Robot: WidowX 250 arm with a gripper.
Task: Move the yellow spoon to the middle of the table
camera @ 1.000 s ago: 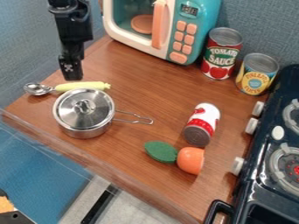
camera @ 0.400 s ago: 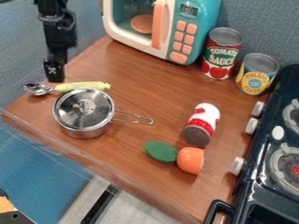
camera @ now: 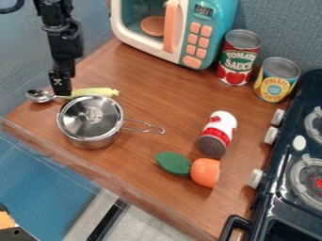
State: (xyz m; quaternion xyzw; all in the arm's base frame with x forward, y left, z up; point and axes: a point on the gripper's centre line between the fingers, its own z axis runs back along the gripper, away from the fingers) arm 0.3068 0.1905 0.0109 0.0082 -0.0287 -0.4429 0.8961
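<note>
Your black gripper (camera: 61,92) is hanging down at the place where the handle of the yellow spoon (camera: 94,92) meets its metal part, and I cannot tell you whether it is released or clenched. The spoon lies at the left of the view on the wooden table (camera: 151,96), just behind the lidded metal saucepan (camera: 91,122)

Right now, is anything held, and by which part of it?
Can't tell. The black gripper overlaps the yellow-handled metal spoon around where handle meets metal, but this view doesn't settle whether it has hold there.
</note>
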